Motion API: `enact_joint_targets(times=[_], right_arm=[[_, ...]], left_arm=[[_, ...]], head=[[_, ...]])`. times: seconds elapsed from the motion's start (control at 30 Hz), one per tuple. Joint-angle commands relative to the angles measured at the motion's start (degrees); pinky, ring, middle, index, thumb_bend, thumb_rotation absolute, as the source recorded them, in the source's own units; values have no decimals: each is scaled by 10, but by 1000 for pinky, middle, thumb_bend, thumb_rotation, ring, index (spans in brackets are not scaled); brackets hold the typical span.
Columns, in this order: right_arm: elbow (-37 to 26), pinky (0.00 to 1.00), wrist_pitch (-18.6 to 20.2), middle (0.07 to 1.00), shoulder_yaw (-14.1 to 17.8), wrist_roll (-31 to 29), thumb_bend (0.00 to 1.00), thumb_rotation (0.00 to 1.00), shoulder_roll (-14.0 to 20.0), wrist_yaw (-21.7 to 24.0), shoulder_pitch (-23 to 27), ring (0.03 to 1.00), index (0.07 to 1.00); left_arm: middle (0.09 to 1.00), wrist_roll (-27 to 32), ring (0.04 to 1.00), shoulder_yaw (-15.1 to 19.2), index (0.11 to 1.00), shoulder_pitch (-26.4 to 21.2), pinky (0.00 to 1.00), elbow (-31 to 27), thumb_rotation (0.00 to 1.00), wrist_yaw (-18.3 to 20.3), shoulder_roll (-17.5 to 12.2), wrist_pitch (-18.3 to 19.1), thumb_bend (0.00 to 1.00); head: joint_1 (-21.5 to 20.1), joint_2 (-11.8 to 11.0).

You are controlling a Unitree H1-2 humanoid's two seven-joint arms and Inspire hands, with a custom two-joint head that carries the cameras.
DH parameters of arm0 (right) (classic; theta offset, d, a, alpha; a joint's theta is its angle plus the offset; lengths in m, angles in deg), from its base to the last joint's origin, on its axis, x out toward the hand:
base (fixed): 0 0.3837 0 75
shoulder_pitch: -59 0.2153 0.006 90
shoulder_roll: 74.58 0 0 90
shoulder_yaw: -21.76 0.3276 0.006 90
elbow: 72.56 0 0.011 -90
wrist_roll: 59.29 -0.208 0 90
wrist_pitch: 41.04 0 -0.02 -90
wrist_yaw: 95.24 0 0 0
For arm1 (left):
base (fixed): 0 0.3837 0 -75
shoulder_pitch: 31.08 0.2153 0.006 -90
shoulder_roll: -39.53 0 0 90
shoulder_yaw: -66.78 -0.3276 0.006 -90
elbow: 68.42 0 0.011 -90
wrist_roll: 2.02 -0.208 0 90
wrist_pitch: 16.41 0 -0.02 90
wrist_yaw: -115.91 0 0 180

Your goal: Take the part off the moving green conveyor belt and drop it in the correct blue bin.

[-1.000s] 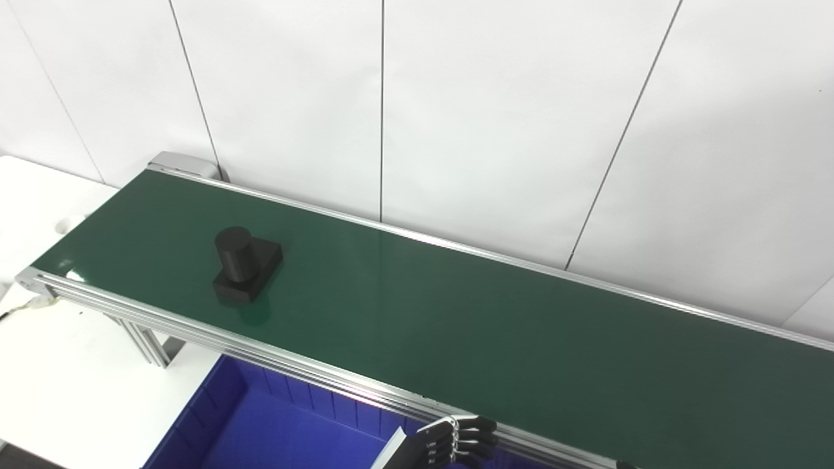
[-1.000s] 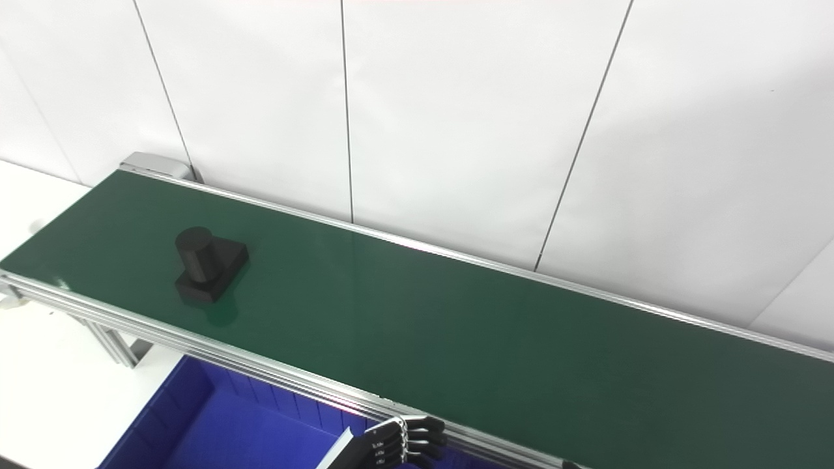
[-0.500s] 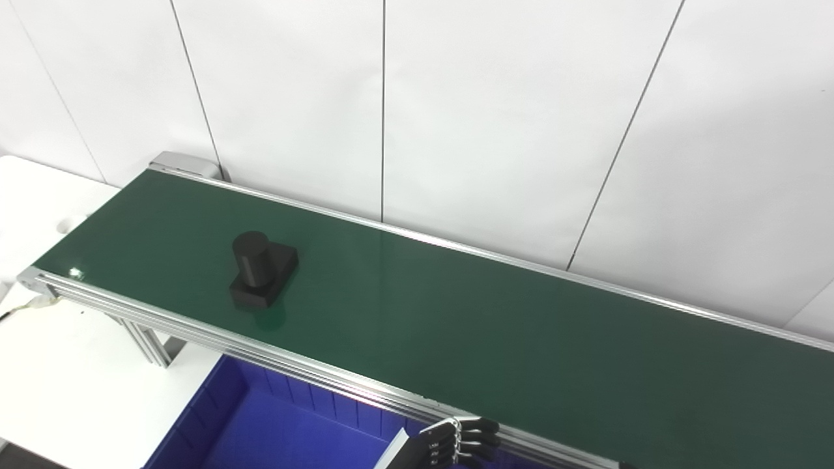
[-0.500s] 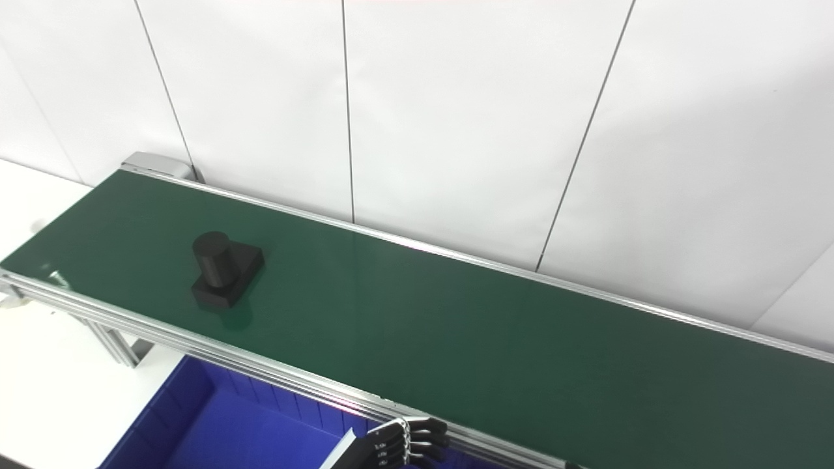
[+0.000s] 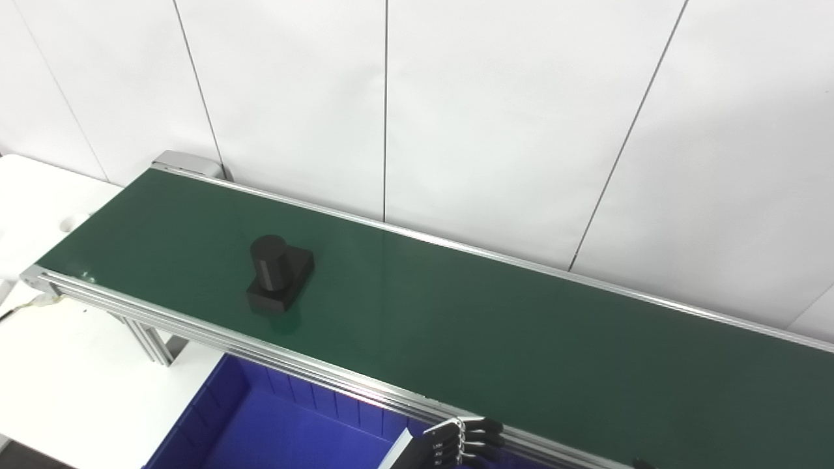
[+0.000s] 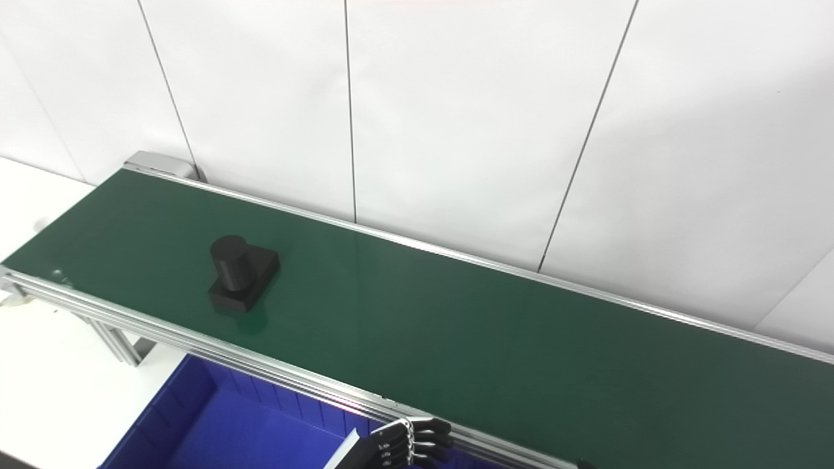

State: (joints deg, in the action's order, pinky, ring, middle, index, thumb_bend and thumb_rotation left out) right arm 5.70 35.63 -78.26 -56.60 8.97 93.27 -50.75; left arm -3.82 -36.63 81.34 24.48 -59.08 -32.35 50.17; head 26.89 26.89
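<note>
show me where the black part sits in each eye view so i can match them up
Left eye view: the black part stands on the green belt, left of centre, about midway between the belt's rails.
Right eye view: the black part stands on the same stretch of belt, further left in the picture.
Shared landmark: the grey end cap at the belt's far left corner.
</note>
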Motion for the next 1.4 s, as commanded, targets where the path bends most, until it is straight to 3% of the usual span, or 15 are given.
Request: enact_joint_targets(times=[0.0, 0.27, 0.47, 0.57, 0.67, 1.1, 1.23, 1.37], right_arm=[[-46, 598, -30, 765, 4, -7, 411, 562, 1, 3, 11, 702, 845], [-118, 557, 24, 748, 3, 19, 396, 550, -1, 5, 52, 690, 783], [-145, 556, 70, 743, -2, 27, 452, 535, -4, 10, 99, 694, 771], [-149, 553, 93, 756, -5, 35, 507, 576, -3, 16, 127, 705, 778], [-139, 541, 109, 763, -10, 38, 556, 602, -3, 25, 163, 706, 786], [-84, 510, 145, 754, -38, 91, 612, 548, -24, 28, 256, 686, 791], [-63, 522, 144, 759, -41, 93, 582, 505, -30, 28, 274, 700, 803], [-48, 579, 151, 780, -44, 93, 540, 395, -35, 28, 289, 740, 820]], left_arm=[[736, -2, 684, -4, 755, -2, 628, -7, 537, -2, 8, -25, 909], [735, 2, 681, -2, 752, -4, 623, -7, 525, -3, 9, -21, 905], [733, 3, 680, 0, 752, -10, 622, 0, 516, -4, 8, -23, 883], [732, 4, 680, 0, 754, -12, 620, 4, 518, -4, 8, -26, 891], [732, 3, 677, 0, 755, -14, 617, 6, 519, -5, 8, -27, 893], [731, 6, 681, 3, 758, -22, 622, 15, 517, -4, 6, -28, 887], [731, 8, 679, 5, 756, -25, 623, 17, 510, -3, 4, -28, 883], [732, 3, 681, 7, 759, -26, 626, 19, 520, -4, 3, -28, 880]], head=[[-1, 0], [-5, -2], [-6, -5], [-6, -6], [-11, -7], [-26, -10], [-31, -10], [-38, -10]])
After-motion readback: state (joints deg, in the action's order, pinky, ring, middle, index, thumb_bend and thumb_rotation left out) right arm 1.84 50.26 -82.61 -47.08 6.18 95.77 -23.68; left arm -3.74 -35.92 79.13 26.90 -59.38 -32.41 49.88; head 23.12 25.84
